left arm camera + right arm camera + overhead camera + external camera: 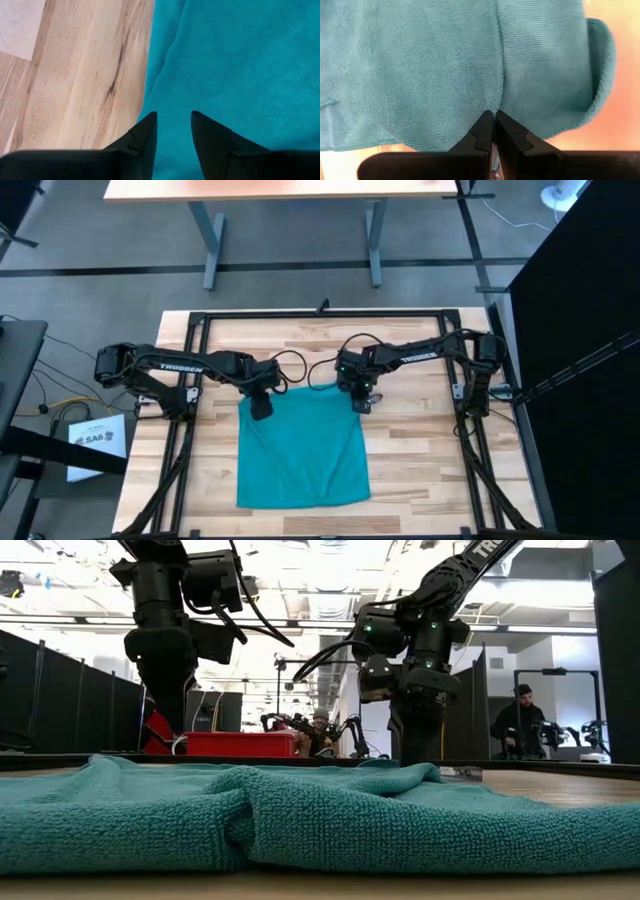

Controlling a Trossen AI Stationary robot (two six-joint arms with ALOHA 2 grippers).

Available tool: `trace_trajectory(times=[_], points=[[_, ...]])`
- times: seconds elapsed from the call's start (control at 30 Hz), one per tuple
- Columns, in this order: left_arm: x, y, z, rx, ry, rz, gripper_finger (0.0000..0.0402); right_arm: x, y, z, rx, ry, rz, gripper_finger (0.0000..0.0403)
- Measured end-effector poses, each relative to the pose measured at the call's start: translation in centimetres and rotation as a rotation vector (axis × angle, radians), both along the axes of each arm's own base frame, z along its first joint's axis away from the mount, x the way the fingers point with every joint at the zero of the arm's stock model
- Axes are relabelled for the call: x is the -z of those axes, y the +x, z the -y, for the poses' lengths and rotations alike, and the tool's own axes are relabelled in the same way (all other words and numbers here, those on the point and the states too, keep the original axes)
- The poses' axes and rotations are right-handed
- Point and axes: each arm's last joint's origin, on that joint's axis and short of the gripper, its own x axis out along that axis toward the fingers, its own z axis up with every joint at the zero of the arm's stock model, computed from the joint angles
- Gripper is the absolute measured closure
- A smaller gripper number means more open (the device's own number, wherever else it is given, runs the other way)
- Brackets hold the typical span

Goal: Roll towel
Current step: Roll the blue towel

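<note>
We had the towel [300, 450] flat mid-table, unrolled. At its far edge, our left gripper [172, 131] hovered with fingers apart over one corner; our right gripper [493, 131] pinched the other. Next, probably, left must grasp before rolling.

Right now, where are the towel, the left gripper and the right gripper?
towel [300, 455]: high view, middle of the flat teal cloth.
left gripper [173, 131]: left wrist view, gap between its open fingertips, over the towel's edge.
right gripper [494, 120]: right wrist view, fingertips pinched shut on the towel's hem.
</note>
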Motion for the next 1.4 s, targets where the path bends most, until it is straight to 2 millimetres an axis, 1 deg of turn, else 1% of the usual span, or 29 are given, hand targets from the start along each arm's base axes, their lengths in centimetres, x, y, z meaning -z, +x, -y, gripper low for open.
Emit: trace_trajectory(times=[0.17, 0.3, 0.5, 0.7, 0.83, 0.93, 1.0, 1.07, 1.2, 1.27, 1.37, 1.4], points=[[0.0, 0.0, 0.0, 0.000, 0.000, 0.001, 0.0297, -1.6, 0.4, 0.9, -0.016, -0.006, -0.011, 0.0402], [0.0, 0.0, 0.0, 0.003, 0.001, 0.005, 0.0297, -2.6, 0.9, 1.9, -0.030, -0.024, 0.028, 0.0402], [0.0, 0.0, 0.0, 0.002, 0.001, 0.005, 0.0297, -2.5, -0.2, 4.4, 0.039, -0.021, 0.007, 0.0402], [0.0, 0.0, 0.0, 0.006, 0.002, 0.004, 0.0297, -2.5, -0.5, 5.8, 0.066, -0.034, 0.021, 0.0402], [0.0, 0.1, 0.0, 0.007, 0.002, 0.005, 0.0297, -2.5, -0.3, 6.0, 0.084, -0.035, 0.042, 0.0397], [0.0, 0.1, 0.0, 0.000, 0.001, 0.009, 0.0297, -2.5, -0.3, 6.1, 0.090, -0.037, 0.047, 0.0375], [0.0, 0.1, 0.0, 0.000, 0.001, 0.007, 0.0297, -2.7, -0.6, 6.0, 0.087, -0.024, 0.007, 0.0354], [0.0, 0.0, 0.0, 0.003, 0.001, 0.001, 0.0297, -3.3, -1.0, 5.8, 0.060, -0.002, -0.065, 0.0335], [0.0, 0.0, 0.0, 0.002, -0.001, -0.001, 0.0297, -4.5, -2.5, 4.8, 0.002, 0.063, -0.214, 0.0317], [0.0, 0.1, 0.1, -0.003, -0.023, 0.014, 0.0297, -5.1, -2.8, 3.5, -0.038, 0.102, -0.192, 0.0316], [-0.1, 0.5, 0.3, -0.028, -0.105, 0.066, 0.0297, -5.7, -3.2, 0.4, -0.125, 0.176, -0.084, 0.0316], [-0.2, 0.7, 0.4, -0.043, -0.125, 0.083, 0.0297, -5.7, -3.3, -0.8, -0.153, 0.180, -0.046, 0.0316]])
